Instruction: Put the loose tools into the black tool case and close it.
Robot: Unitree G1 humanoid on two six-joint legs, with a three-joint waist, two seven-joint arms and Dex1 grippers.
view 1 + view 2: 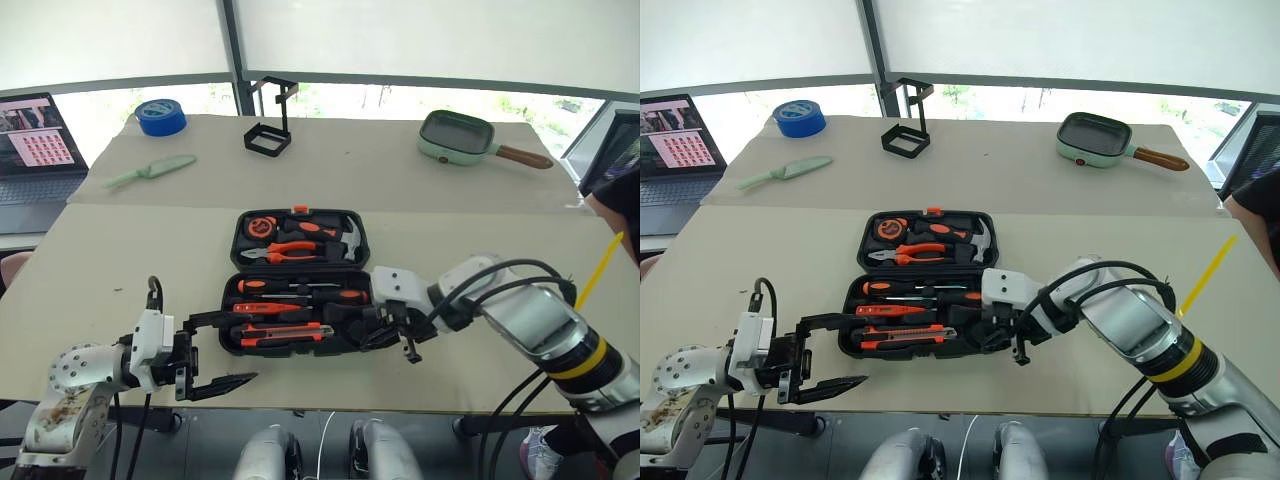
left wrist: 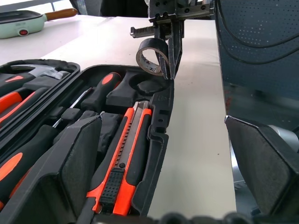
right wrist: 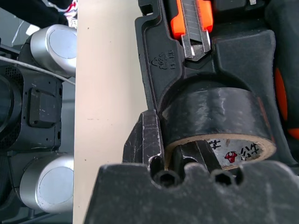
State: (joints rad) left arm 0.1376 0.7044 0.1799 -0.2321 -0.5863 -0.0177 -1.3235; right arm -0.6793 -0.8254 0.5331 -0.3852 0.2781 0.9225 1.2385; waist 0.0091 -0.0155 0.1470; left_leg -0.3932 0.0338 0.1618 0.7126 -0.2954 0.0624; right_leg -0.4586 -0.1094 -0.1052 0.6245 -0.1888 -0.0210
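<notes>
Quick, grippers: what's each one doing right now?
Left gripper: open, empty, beside the black tool case.
Right gripper: shut on the small dark tape roll, above its round slot.

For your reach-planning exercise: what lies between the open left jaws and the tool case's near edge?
Bare table. In the left eye view, nothing lies between the left gripper and the tool case.

A big blue tape roll (image 1: pixel 160 117) sat at the far left of the beige cloth-covered surface (image 1: pixel 120 270), with a pale green knife (image 1: pixel 150 171) nearer. A black wire stand (image 1: pixel 270 128) stood mid-back. A mint-green square pan with a wooden handle (image 1: pixel 460 137) lay far right. An open laptop (image 1: pixel 35 150) sat beyond the left edge.
</notes>
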